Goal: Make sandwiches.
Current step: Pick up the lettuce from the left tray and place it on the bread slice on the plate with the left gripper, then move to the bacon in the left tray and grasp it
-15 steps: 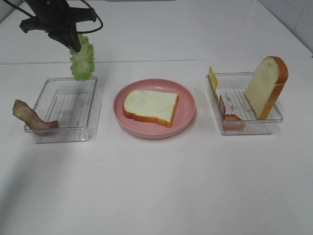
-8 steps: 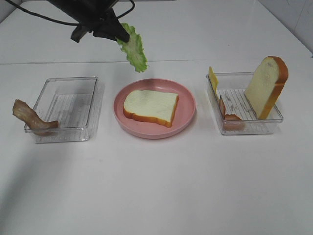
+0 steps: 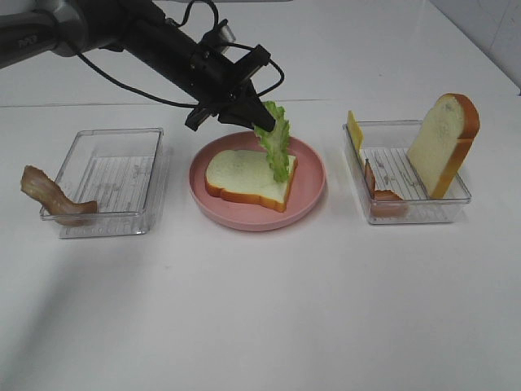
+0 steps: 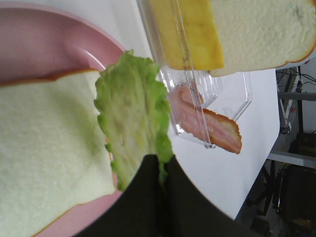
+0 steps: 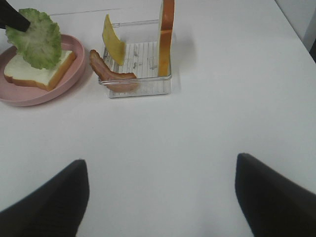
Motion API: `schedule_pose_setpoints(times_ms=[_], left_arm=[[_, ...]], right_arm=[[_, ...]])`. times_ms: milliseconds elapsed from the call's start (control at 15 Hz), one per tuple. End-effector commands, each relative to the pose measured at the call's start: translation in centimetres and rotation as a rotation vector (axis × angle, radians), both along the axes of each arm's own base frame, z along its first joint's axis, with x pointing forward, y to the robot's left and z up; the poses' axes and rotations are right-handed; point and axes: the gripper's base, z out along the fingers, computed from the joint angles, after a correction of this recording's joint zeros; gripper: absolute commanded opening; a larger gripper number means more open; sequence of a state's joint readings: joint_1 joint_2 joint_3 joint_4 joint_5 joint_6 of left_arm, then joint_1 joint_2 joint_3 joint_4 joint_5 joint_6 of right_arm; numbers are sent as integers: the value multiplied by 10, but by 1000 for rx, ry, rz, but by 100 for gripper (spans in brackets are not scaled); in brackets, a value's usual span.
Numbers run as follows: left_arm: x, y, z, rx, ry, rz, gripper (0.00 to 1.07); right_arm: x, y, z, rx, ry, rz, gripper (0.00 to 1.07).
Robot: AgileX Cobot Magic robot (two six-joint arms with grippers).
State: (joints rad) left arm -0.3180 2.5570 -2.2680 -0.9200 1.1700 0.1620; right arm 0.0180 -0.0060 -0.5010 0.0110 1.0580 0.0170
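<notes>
The left gripper (image 3: 257, 116) is pinching the ruffled green toy lettuce leaf (image 3: 275, 145) by its top end, and it is closed tight on it. The leaf is hanging right below the gripper, over the round pink plate (image 3: 313, 181). Its long side is running up and down, leaning just a little. Its loose tip is pointing down at the white toy bread slice with the orange-brown crust (image 3: 240, 175), which is lying flat in the middle of the plate. I cannot tell if the tip is touching the bread.

I think the leaf is needing to go down and tip over, so its long side is lying flat along the bread.

The right gripper (image 5: 160, 160) is wide open and holding nothing. It is hovering over the white tabletop (image 3: 260, 309), well apart from the plate, so the left arm is the nearer one.
</notes>
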Motion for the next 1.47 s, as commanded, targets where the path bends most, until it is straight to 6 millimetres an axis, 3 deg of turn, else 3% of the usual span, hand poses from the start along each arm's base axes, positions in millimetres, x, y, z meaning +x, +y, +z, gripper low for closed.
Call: schedule_pose_setpoints(times_ms=[67, 467, 600, 667, 867, 1133, 1467], left_arm=[[0, -2, -10, 15, 0, -14, 0], [2, 8, -20, 168, -47, -40, 3], [4, 8, -20, 167, -61, -25, 17], [5, 8, -18, 164, -77, -17, 41], [8, 8, -4, 166, -111, -35, 72], [8, 21, 17, 347, -136, -67, 72], [11, 40, 60, 521, -220, 88, 71]], right_arm=[[-1, 0, -1, 7, -14, -8, 76], [-1, 0, -1, 7, -14, -8, 76], [-1, 0, -1, 7, -14, -8, 76], [-1, 0, -1, 7, -14, -8, 76], [-1, 0, -1, 7, -14, -8, 76], [-1, 0, -1, 7, -14, -8, 76], [-1, 0, -1, 7, -14, -8, 76]])
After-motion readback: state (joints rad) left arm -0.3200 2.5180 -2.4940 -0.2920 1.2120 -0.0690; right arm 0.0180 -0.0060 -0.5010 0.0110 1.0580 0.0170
